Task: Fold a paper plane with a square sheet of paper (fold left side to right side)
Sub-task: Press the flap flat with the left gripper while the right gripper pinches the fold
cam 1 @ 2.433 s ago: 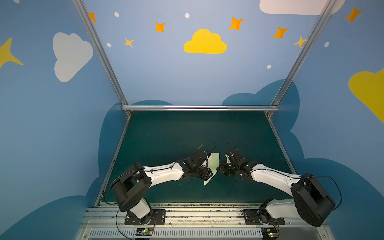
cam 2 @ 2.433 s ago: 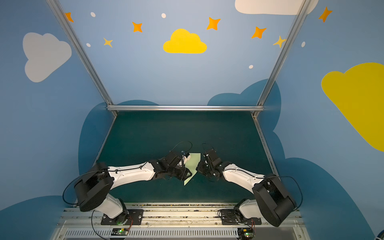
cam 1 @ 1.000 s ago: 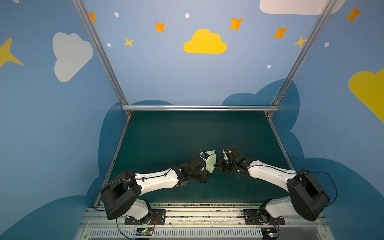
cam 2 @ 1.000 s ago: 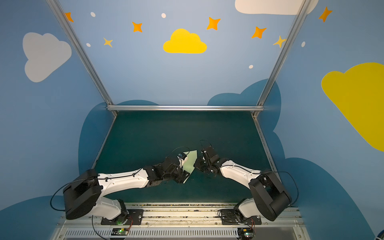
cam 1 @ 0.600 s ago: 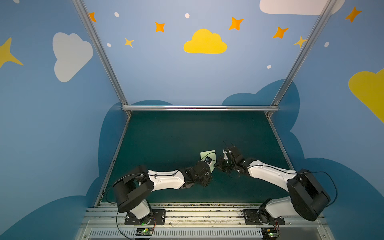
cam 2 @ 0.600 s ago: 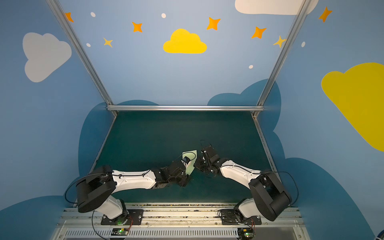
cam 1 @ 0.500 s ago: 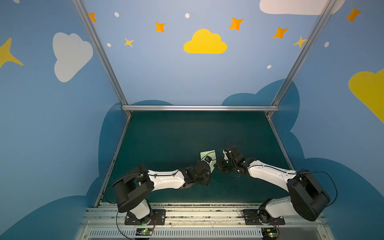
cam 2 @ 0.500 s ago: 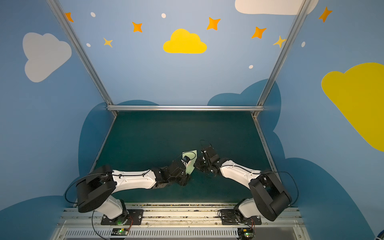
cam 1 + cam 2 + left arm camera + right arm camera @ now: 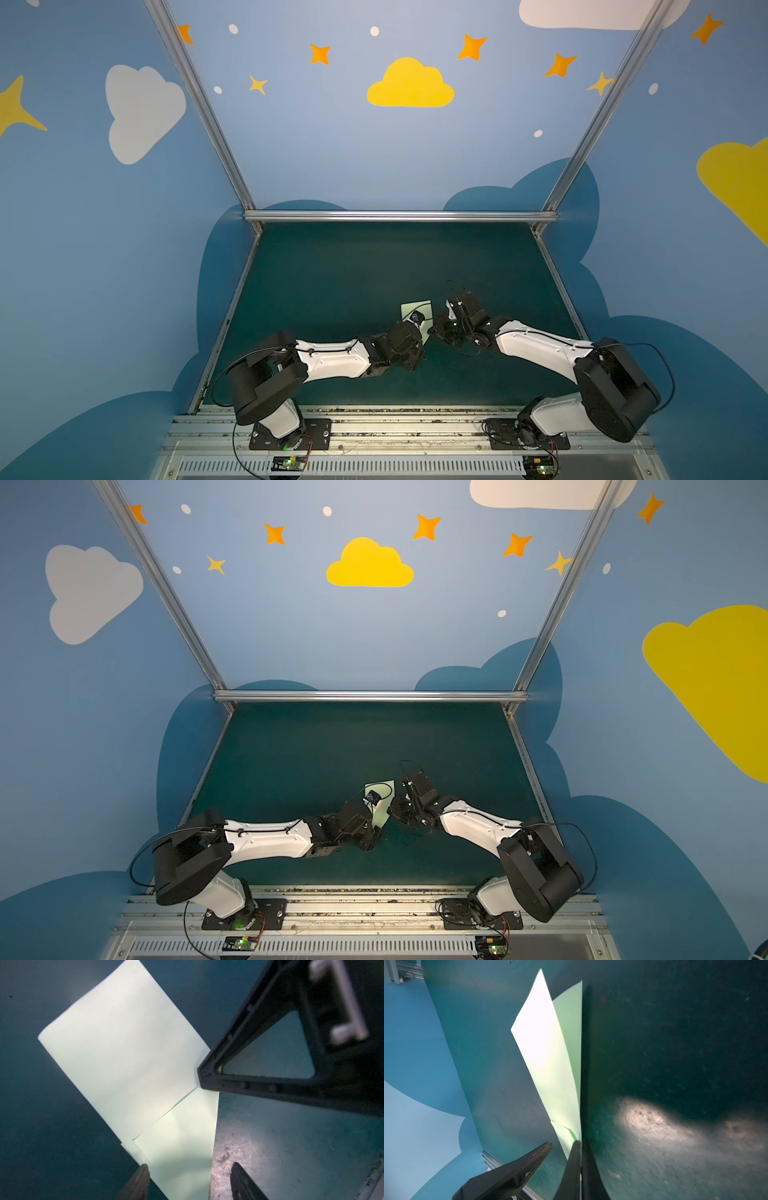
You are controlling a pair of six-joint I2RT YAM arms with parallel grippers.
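The right wrist view shows the right gripper (image 9: 579, 1144) pinched shut on the green paper (image 9: 550, 1053). The left wrist view shows the left gripper (image 9: 190, 1165) open around its end. In both top views the green paper (image 9: 424, 308) looks small, between the arms, over the table (image 9: 332, 270)

In both top views we look down from high overhead. The wrist views sit close behind the left claw (image 9: 190, 1165) and right claw (image 9: 580, 1144), facing ahead, sharing the paper sheet (image 9: 124, 1053).
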